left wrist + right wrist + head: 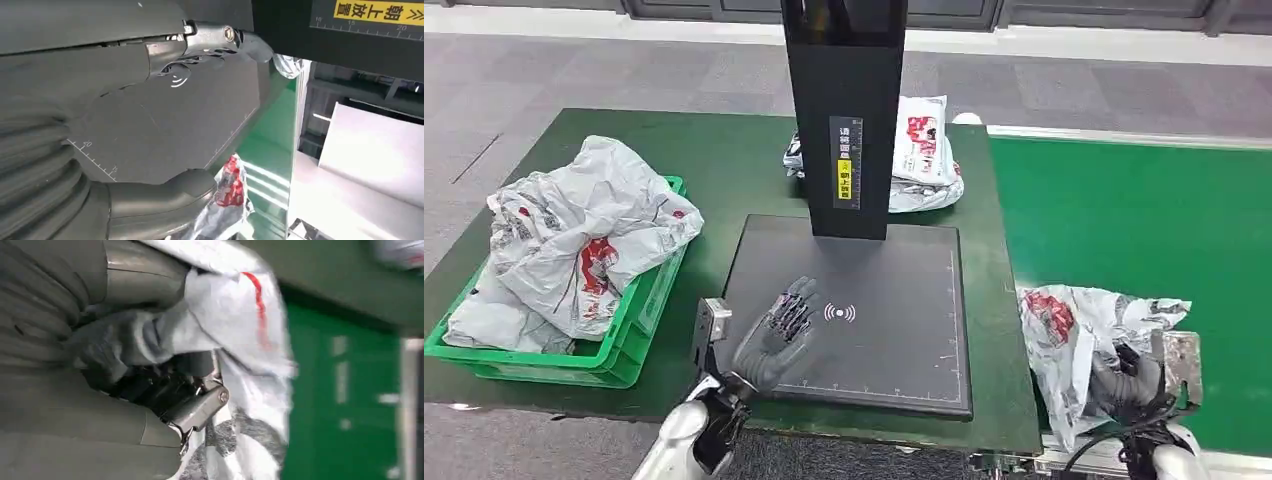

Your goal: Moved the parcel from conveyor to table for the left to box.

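A crumpled white parcel bag with red print (pixel 1074 345) lies on the green conveyor (pixel 1144 220) near its front edge, at the lower right. My right hand (pixel 1129 385) grips its near side; in the right wrist view the fingers (pixel 200 407) close on the white plastic (pixel 235 320). My left hand (pixel 779 330) hovers open over the black scanner plate (pixel 874 340), fingers spread, holding nothing. The left wrist view shows its thumb (pixel 160 195) and fingers (pixel 215 40) above the plate, with the parcel (pixel 227 195) beyond.
A green crate (pixel 639 310) heaped with white bags (pixel 574 240) stands on the left of the green table (pixel 724 160). A black scanner post (pixel 846 110) rises behind the plate, with another bag (pixel 922 155) behind it.
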